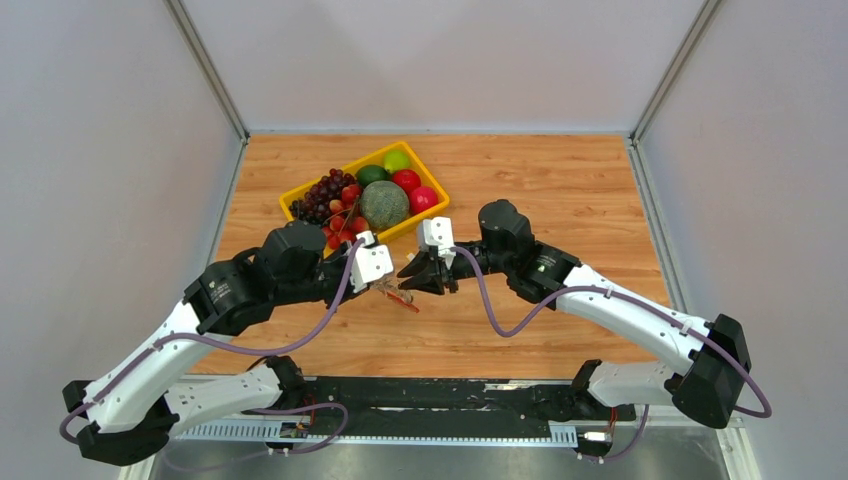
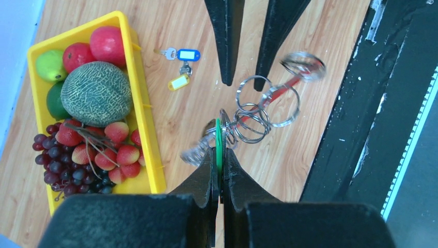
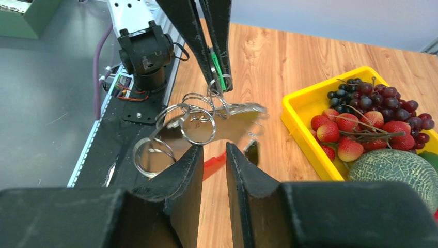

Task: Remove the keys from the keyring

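Over the table (image 1: 560,190), left gripper (image 2: 219,153) pinched the green tag (image 2: 218,135) on the keys (image 2: 252,118); right gripper (image 2: 243,84), jaws parted, next needed to grab the keyring (image 2: 283,90).

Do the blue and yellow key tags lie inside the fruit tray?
No, the blue tag and yellow tag lie on the wooden table beside the yellow tray.

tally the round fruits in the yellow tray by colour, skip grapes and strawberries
glossy red round fruits: 2
smooth green round fruits: 2
netted grey-green melon: 1
total: 5
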